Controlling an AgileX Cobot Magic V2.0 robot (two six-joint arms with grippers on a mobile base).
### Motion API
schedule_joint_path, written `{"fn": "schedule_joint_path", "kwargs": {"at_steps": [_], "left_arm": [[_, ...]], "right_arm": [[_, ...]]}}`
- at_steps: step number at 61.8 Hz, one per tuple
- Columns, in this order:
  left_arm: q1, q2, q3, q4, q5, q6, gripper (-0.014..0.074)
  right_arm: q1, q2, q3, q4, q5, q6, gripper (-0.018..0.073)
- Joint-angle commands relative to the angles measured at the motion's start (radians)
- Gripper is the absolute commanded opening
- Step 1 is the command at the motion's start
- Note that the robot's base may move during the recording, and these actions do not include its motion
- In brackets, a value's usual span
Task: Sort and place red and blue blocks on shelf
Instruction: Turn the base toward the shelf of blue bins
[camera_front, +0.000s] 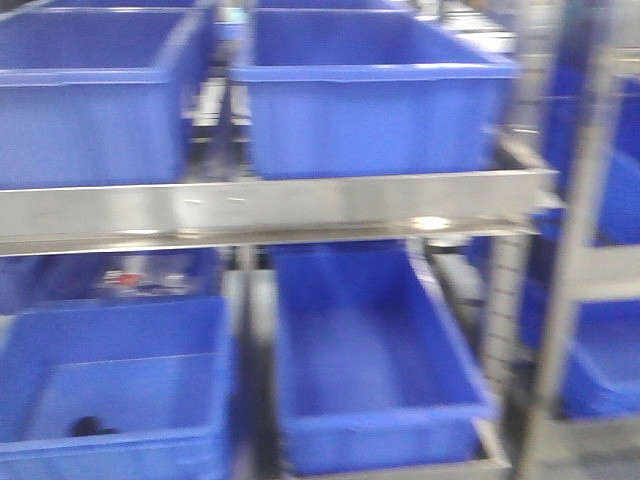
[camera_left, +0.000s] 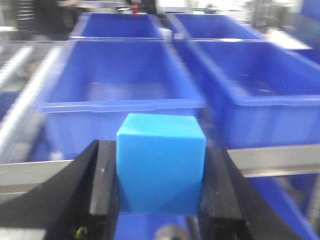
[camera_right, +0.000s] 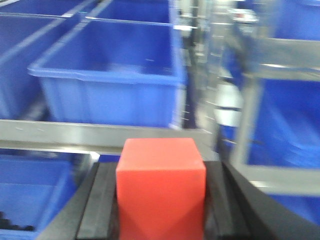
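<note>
In the left wrist view a bright blue block (camera_left: 161, 162) sits clamped between the black fingers of my left gripper (camera_left: 160, 175), held in the air in front of a large blue bin (camera_left: 120, 90) on the shelf (camera_left: 280, 159). In the right wrist view my right gripper (camera_right: 161, 195) is shut on a red block (camera_right: 161, 187), facing the shelf's steel rail (camera_right: 100, 134) with a blue bin (camera_right: 112, 80) above it. The front view shows the shelf (camera_front: 270, 205) and its bins, but neither gripper and neither block.
Two tiers of the rack hold large blue bins (camera_front: 365, 90) (camera_front: 375, 355) (camera_front: 110, 385) (camera_front: 95, 90). A small dark object (camera_front: 92, 427) lies in the lower left bin. Steel uprights (camera_front: 585, 230) and further bins stand at the right. All views are motion-blurred.
</note>
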Motion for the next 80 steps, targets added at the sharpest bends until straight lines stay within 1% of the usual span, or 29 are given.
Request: {"fn": "schedule_joint_path", "kwargs": {"at_steps": [1,80], "left_arm": [[0.001,0.010,-0.028,-0.001,-0.086,0.000,0.0122],[0.001,0.010,-0.028,-0.001,-0.086,0.000,0.0122]], "right_arm": [[-0.004,0.006,-0.029,0.000,-0.092,-0.007,0.0057],[-0.004,0.006,-0.029,0.000,-0.092,-0.007,0.0057]]}}
